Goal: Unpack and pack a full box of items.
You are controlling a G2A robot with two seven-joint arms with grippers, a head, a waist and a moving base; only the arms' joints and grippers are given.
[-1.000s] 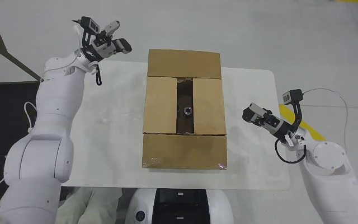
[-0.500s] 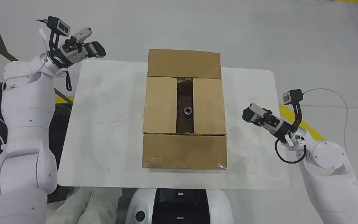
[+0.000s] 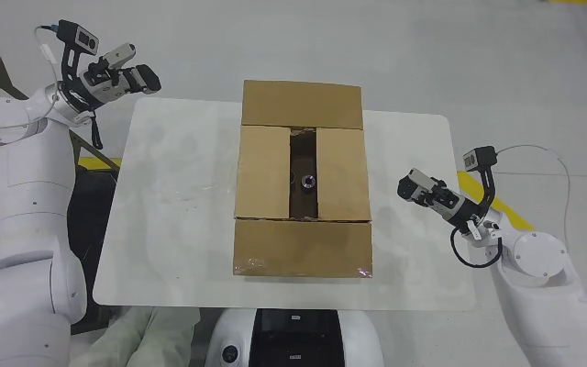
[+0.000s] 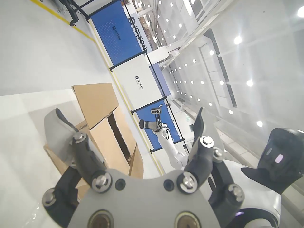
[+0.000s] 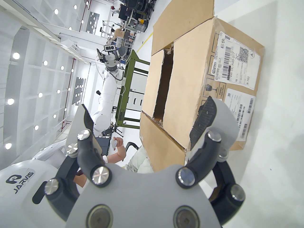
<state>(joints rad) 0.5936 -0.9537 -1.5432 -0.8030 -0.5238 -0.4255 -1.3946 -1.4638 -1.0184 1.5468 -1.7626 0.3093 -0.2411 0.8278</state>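
Observation:
A brown cardboard box (image 3: 266, 174) stands in the middle of the white table (image 3: 183, 229). Its two end flaps are folded outward, and its two long flaps lie nearly flat with a narrow gap between them. Through the gap I see a small dark round item (image 3: 307, 181). My left gripper (image 3: 149, 81) hangs open and empty beyond the table's far left corner, well away from the box (image 4: 106, 129). My right gripper (image 3: 404, 188) is open and empty over the table's right side, a short way from the box wall (image 5: 185, 77).
Shipping labels (image 5: 235, 67) cover the box wall facing my right gripper. A green metal stand (image 5: 128, 91) is on the floor past the table's left edge. Bare table lies on both sides of the box.
My left arm has swung outward to the left, from above the table's far left corner to beyond its edge. The right arm and the box have stayed put.

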